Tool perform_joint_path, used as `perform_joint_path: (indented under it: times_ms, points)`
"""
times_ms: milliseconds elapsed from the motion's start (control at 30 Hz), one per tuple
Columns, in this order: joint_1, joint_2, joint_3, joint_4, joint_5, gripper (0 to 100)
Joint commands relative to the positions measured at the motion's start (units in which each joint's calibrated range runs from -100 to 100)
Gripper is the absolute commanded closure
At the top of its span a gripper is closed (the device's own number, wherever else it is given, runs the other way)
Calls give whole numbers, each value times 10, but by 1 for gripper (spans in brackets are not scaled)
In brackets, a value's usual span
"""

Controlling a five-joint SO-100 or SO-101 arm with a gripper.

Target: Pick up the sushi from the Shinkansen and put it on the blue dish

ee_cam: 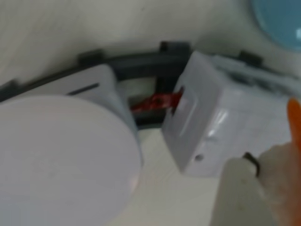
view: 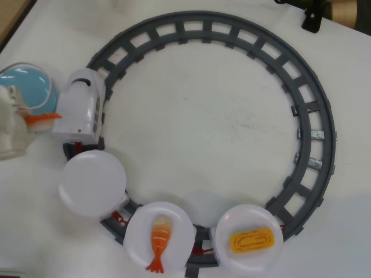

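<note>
My white gripper (view: 32,120) is at the far left of the overhead view, shut on the sushi (view: 45,117), whose orange slab sticks out toward the Shinkansen (view: 81,104). It holds the sushi just below the blue dish (view: 26,87), at the dish's lower edge. The train's first white plate (view: 93,182) is bare. In the wrist view the sushi shows as an orange sliver (ee_cam: 294,123) beside a white finger (ee_cam: 254,193), with the train's rear (ee_cam: 211,117), the bare plate (ee_cam: 61,160) and the dish (ee_cam: 280,21).
A dark grey ring of track (view: 316,116) fills the table. The second plate carries a shrimp piece (view: 159,234), the third a yellow egg piece (view: 251,239). A black clamp (view: 312,20) sits at the top right.
</note>
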Motion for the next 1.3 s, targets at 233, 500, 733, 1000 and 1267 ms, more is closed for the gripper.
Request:
perform_joint_path:
  times_ms: [233,500,733,1000,1267]
  points:
    - [-102,-3,76,-172,-17,97]
    - [-130,-2,158,-280,-18,97]
    - [-143,41,143,-335,-40,97]
    - [-144,183,53,-335,-45,97]
    - [-160,215,1,-340,-50,96]
